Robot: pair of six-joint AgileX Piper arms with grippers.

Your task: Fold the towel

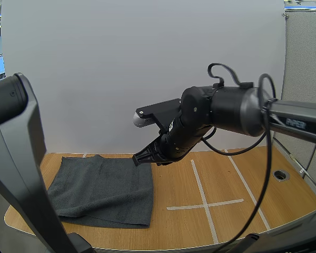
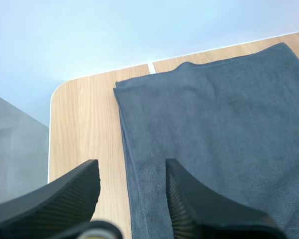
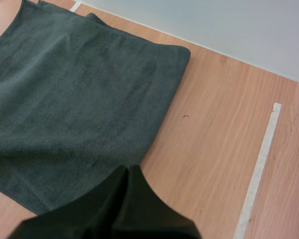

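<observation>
The left gripper's (image 2: 132, 170) fingers (image 2: 74, 191) stand released, well apart, with their ribbed inner faces turned to each other and nothing between them. One finger hangs over bare wood and the other over cloth, so the gap straddles one side edge of the towel (image 2: 214, 134). A narrow strip runs along that edge like a hem or a second layer; I cannot tell which.

The right gripper's (image 3: 127, 172) fingers are clenched together on nothing, forming one dark wedge. The wedge's tip points at the opposite side edge of the towel (image 3: 74, 99), where cloth meets wood. From the high view the right gripper (image 1: 138, 158) hangs by the towel's far right corner, at the end of its black arm (image 1: 226, 110), which reaches in from the right.

The towel (image 1: 102, 187) is dark grey and lies spread on the left half of the wooden bench (image 1: 242, 179), mostly flat, with a slight ripple along its far edge. Part of the left arm (image 1: 16, 158) rises large at the near left, in front of the towel's left side.

White tape lines (image 1: 203, 203) form a cross on the bench to the right of the towel, well apart from it. A small round hole (image 1: 280, 175) sits near the bench's right edge.
</observation>
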